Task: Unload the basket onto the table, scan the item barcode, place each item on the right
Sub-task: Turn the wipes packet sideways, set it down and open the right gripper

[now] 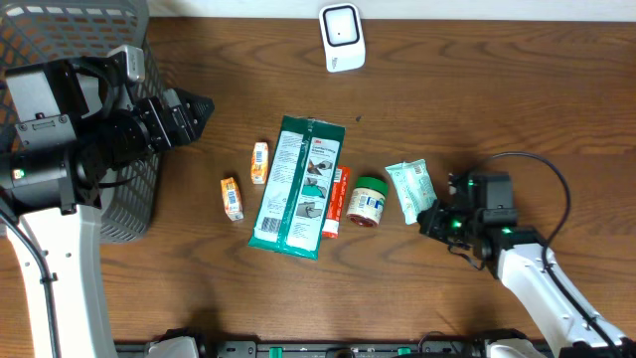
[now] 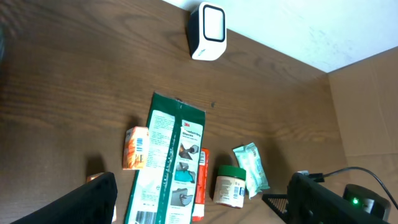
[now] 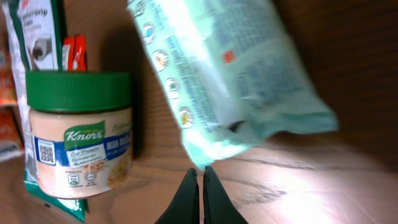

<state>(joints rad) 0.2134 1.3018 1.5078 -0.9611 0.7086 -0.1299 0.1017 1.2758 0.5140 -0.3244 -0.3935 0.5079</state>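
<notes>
Overhead | showing right gripper [image 1: 434, 221] clenched at corner of mint pouch [image 1: 409, 189], possibly nipping film | showing left gripper [image 1: 195, 107] released beside basket [image 1: 60, 30] | lying near jar [image 1: 369, 200], well apart from scanner [image 1: 342, 38] | awaiting lift, scanning pending

Both arms have white links and black joint housings. The left arm [image 1: 50, 129] is bulky and black at the wrist. The right arm [image 1: 542, 288] carries green lights [image 1: 459, 221] and a looping black cable [image 1: 561, 189]; its fingers [image 3: 186, 202] are black, tapered.

light: overhead bright, even, soft shadows; left wrist: mostly sharp; right wrist: packet [image 3: 230, 74] blurred; glare on table [image 3: 295, 182]
</notes>
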